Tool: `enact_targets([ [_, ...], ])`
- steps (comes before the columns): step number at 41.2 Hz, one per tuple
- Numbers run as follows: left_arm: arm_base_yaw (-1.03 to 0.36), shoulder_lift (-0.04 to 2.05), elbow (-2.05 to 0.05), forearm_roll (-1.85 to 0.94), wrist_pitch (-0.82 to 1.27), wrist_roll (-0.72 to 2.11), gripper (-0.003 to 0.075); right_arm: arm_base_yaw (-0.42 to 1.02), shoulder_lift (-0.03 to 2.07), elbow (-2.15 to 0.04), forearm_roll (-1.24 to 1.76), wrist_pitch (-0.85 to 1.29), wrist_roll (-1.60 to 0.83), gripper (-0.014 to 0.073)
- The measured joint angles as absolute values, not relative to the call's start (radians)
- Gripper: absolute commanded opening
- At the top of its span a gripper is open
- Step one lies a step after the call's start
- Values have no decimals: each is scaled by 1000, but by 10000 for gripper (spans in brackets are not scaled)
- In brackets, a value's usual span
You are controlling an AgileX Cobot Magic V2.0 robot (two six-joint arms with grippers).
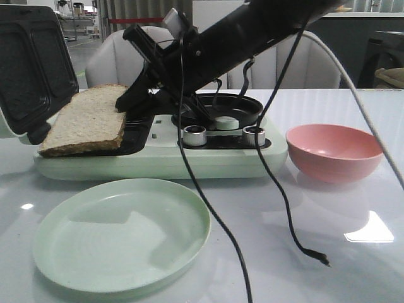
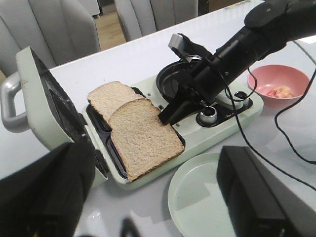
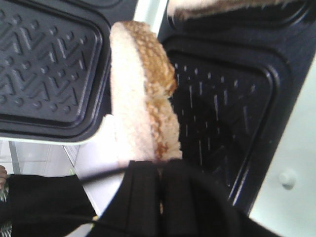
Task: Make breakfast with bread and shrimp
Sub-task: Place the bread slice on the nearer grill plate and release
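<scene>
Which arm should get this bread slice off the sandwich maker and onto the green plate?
Right. The right gripper is shut on the front bread slice's edge over the sandwich maker; the left gripper hangs back, open and empty.

A pale green sandwich maker (image 1: 151,158) stood open on the glossy white worktop (image 1: 353,265), its dark ridged lid (image 1: 31,63) raised at 9 o'clock. A round black pan (image 1: 218,110) sat in its right half, with two silver knobs (image 1: 196,135) just in front. A pale green plate (image 1: 120,233) lay at 6 o'clock of the appliance, a pink bowl (image 1: 333,151) at 3 o'clock. Grey chairs (image 1: 113,60) stood behind, at 12 o'clock.
</scene>
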State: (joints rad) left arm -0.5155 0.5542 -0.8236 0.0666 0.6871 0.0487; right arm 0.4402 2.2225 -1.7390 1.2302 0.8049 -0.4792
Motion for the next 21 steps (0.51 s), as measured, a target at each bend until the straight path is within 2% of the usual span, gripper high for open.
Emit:
enact_targets([
  [8, -515, 554, -824, 70, 687, 49, 564, 442, 2225, -1741, 1238, 794, -478, 277],
  [12, -515, 554, -824, 71, 687, 49, 564, 442, 2225, -1741, 1238, 790, -478, 351],
  [21, -515, 554, -824, 71, 687, 49, 564, 436, 2227, -1741, 1238, 781, -476, 363],
])
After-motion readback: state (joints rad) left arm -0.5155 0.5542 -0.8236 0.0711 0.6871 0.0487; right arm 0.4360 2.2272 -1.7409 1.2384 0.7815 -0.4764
